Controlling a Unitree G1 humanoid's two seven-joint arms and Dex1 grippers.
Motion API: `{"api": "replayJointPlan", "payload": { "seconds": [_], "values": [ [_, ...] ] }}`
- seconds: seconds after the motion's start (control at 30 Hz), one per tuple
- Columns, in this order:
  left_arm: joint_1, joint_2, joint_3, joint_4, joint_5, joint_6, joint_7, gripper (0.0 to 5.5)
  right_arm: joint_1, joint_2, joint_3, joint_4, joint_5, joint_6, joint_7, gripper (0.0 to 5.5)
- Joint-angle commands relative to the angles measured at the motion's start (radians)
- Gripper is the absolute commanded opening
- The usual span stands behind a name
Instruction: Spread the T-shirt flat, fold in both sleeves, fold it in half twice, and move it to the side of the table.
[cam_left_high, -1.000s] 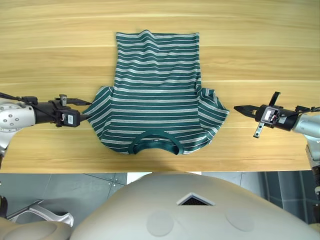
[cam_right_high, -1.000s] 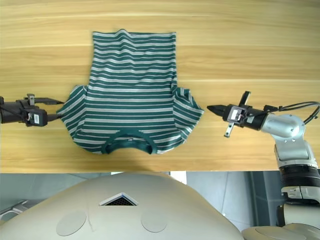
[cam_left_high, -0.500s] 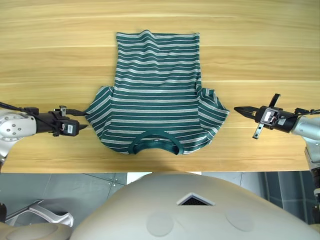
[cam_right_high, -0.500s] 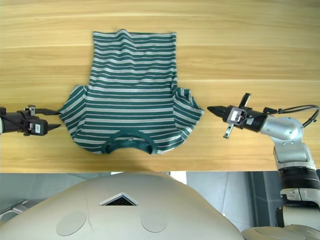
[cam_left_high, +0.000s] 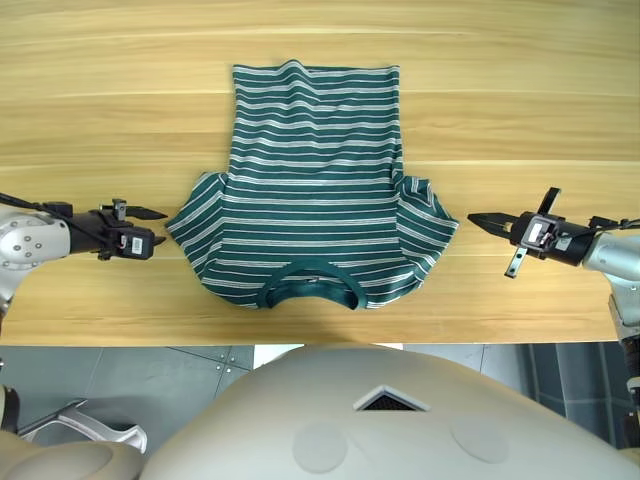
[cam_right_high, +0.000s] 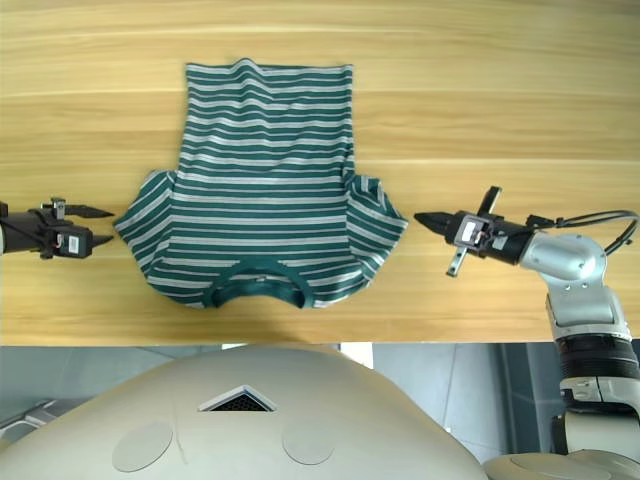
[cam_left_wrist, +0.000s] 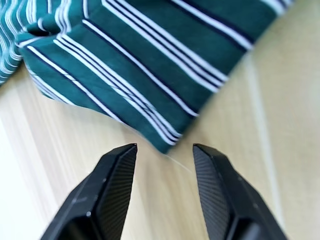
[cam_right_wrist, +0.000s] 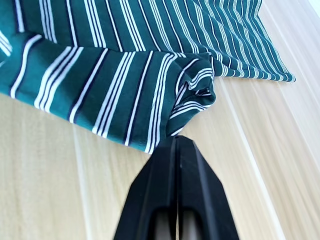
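A green T-shirt (cam_left_high: 315, 190) with white stripes lies on the wooden table (cam_left_high: 520, 110), collar toward me and hem at the far side. Its left sleeve (cam_left_high: 195, 215) lies spread outward, while the right sleeve (cam_left_high: 425, 215) is bunched and folded on itself. My left gripper (cam_left_high: 155, 228) is open just off the left sleeve's edge. In the left wrist view, the sleeve corner (cam_left_wrist: 160, 135) sits right ahead of that gripper's (cam_left_wrist: 164, 149) spread fingers, untouched. My right gripper (cam_left_high: 474, 217) is shut and empty, a short way off the right sleeve (cam_right_wrist: 100, 90).
Bare wood surrounds the shirt on the far side and to both sides. The table's near edge (cam_left_high: 480, 340) runs just below the collar, with floor beyond it.
The left gripper shifted a little outward, staying open. The right arm stayed still.
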Motion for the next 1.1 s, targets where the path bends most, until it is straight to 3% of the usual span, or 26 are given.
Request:
{"api": "replayJointPlan", "payload": {
  "seconds": [0.03,0.17,0.6,1.1],
  "values": [
    [-0.023,-0.041,-0.031,0.005,0.006,-0.021,-0.001,2.09,0.017,0.0,-0.015,-0.015,0.003,0.005,-0.006,0.0],
    [-0.043,-0.075,-0.054,0.023,0.02,-0.034,0.009,2.09,0.023,0.002,-0.015,-0.034,0.002,0.01,-0.006,0.0],
    [-0.044,-0.046,-0.055,0.002,0.028,0.01,-0.001,0.03,0.052,0.0,-0.028,-0.048,0.004,0.012,-0.006,0.0],
    [0.015,-0.028,-0.016,-0.128,-0.072,0.033,-0.031,0.01,0.044,0.007,-0.021,-0.041,0.005,0.01,-0.005,0.0]
  ]
}}
